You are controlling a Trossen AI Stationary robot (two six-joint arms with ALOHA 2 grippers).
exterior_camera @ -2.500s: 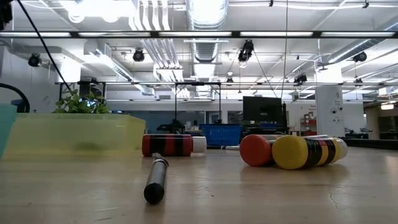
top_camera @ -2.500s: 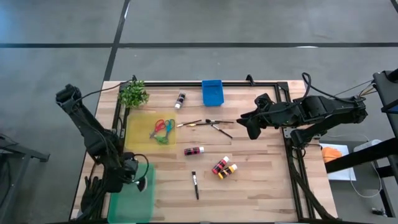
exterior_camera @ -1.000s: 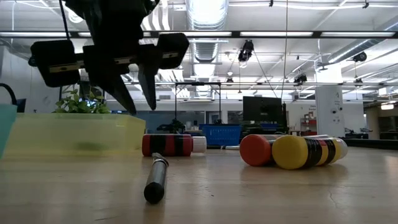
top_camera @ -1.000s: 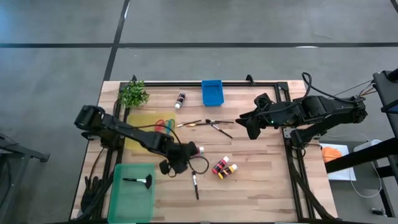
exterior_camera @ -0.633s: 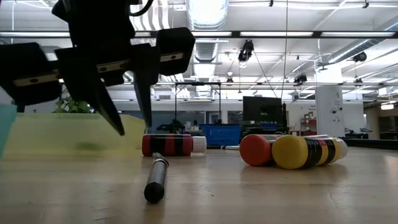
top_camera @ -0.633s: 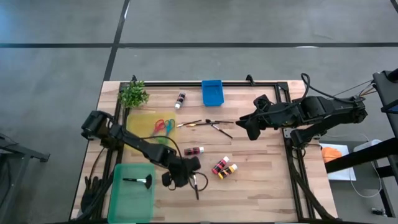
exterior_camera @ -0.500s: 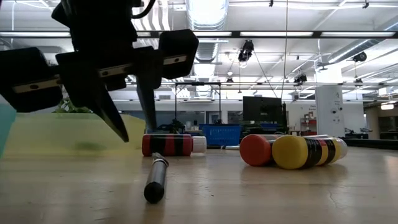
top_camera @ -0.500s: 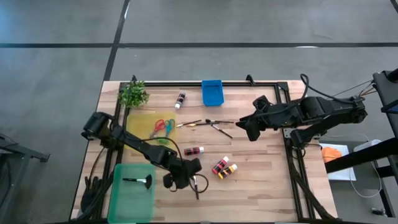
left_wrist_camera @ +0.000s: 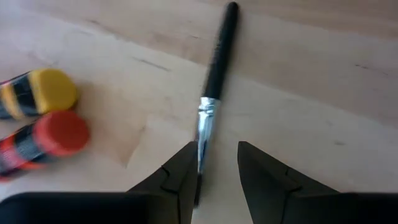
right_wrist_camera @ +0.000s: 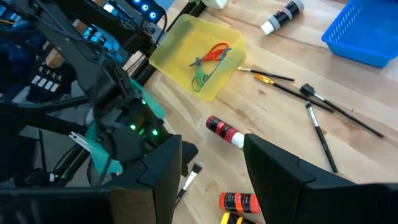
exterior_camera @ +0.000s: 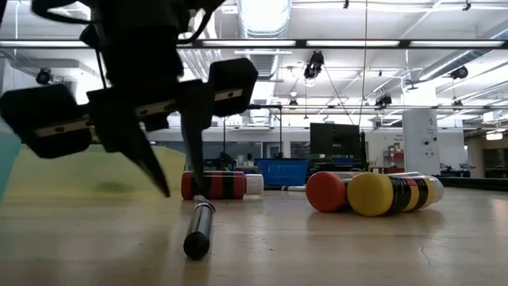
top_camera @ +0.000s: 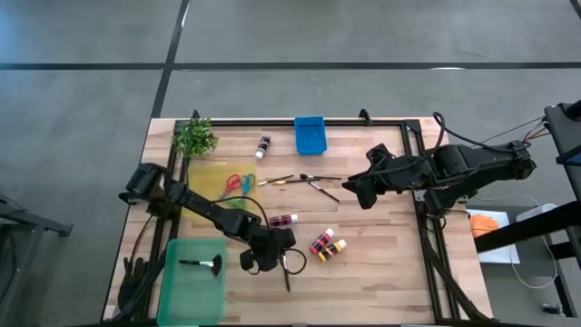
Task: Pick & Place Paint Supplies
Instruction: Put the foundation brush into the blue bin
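Observation:
A thin dark paintbrush lies flat on the table near its front edge. My left gripper is open and points down over the brush's ferrule end, one finger on each side of it. The low view shows the fingertips just above the brush. My right gripper is open and hovers over the table's right half, next to four loose brushes. A red bottle, a red and orange pair and a black bottle lie on their sides. Scissors rest in the yellow tray. My left gripper stands astride the paintbrush near its silver ferrule, coming from above with the fingers across the brush. The ferrule runs close along one finger. I cannot tell whether it touches it. The brush lies flat on the table.
A green bin at the near left corner holds one brush. The yellow tray sits behind it. A blue basket and a potted plant stand at the far edge. A black frame rail borders the table.
My left gripper has moved from the green bin toward the right. It has come down over the lone paintbrush, staying open. My right arm has barely moved. No object has moved.

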